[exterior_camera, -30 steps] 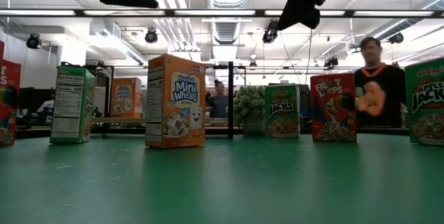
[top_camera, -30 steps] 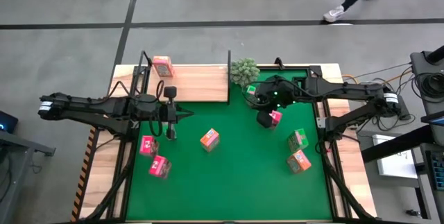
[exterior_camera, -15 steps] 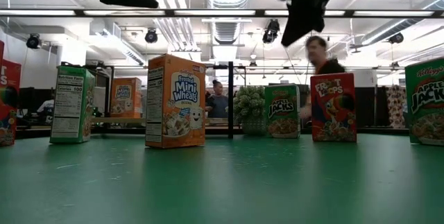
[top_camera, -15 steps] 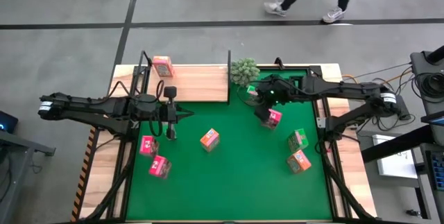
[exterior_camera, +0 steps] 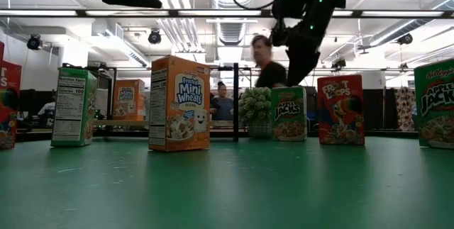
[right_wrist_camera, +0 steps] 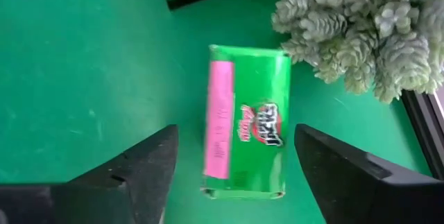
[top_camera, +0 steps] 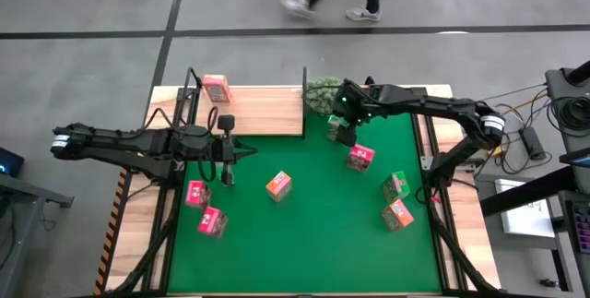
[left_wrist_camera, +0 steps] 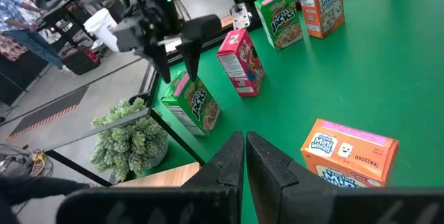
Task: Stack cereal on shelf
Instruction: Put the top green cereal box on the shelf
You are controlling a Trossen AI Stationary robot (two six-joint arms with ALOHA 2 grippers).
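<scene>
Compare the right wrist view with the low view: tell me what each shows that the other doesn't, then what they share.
Only the right wrist view shows the top of the green Apple Jacks box, with its pink strip, lying straight below the open right gripper, whose fingers flank it without touching.

Only the low view shows the orange Mini Wheats box, the red Froot Loops box, the orange box on the shelf, and a person beyond the table.

Both show that green box, the plant beside it, and the green mat.
</scene>
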